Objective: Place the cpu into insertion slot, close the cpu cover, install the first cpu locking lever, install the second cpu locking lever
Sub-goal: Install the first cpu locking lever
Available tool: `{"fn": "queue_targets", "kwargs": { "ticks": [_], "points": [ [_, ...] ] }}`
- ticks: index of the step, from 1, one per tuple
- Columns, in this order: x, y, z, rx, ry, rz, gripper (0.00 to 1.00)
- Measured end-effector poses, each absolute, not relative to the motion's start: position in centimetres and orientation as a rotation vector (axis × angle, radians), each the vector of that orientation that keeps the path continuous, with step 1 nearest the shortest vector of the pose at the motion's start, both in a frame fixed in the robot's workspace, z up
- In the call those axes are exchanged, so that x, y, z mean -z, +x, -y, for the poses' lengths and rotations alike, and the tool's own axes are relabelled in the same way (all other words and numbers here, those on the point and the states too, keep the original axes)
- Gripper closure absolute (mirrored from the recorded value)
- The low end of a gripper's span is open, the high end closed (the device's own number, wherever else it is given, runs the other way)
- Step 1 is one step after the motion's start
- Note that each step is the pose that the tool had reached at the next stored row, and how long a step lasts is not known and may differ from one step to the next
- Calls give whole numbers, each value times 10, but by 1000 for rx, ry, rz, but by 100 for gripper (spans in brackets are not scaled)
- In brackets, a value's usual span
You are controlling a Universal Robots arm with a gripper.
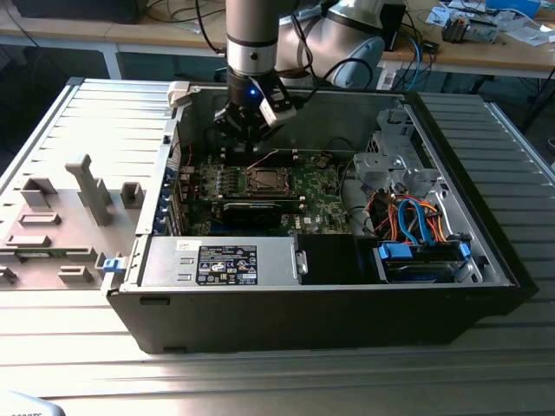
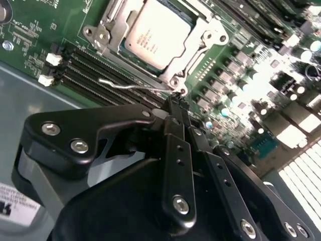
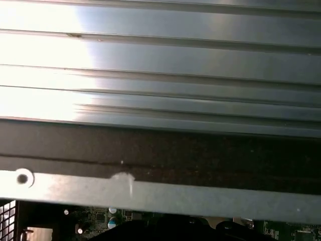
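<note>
Inside the open computer case (image 1: 486, 251), in the second wrist view, you are looking at the cpu (image 2: 156, 34): a flat square chip with a matte silvery-grey top, lying seated in the insertion slot (image 2: 193, 60), whose bright metal rim is framing it. The cpu cover (image 2: 113, 20) is showing as a thin silvery plate along the chip's edge; you cannot tell how far it is lowered. A thin wire locking lever (image 2: 131, 85) is lying across the dark memory slots (image 2: 85, 68), just beside the socket. The gripper (image 2: 174, 103), glossy black with bolted links, is hovering with its jaws pressed together at the lever's end, close beside the socket corner. In the exterior view the gripper (image 1: 253, 146) is hanging just beyond the socket's far side over the green motherboard (image 1: 316, 195).
</note>
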State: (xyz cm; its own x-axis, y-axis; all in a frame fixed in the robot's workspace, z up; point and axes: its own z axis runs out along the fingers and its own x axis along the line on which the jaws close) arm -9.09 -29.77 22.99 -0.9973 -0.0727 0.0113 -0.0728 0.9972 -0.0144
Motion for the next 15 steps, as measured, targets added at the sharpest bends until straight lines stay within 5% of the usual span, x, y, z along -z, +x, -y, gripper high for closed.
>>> {"fn": "queue_targets", "kwargs": {
  "ticks": [15],
  "points": [
    [-212, -82, 291, -25, 196, 3124, 89]
  ]
}}
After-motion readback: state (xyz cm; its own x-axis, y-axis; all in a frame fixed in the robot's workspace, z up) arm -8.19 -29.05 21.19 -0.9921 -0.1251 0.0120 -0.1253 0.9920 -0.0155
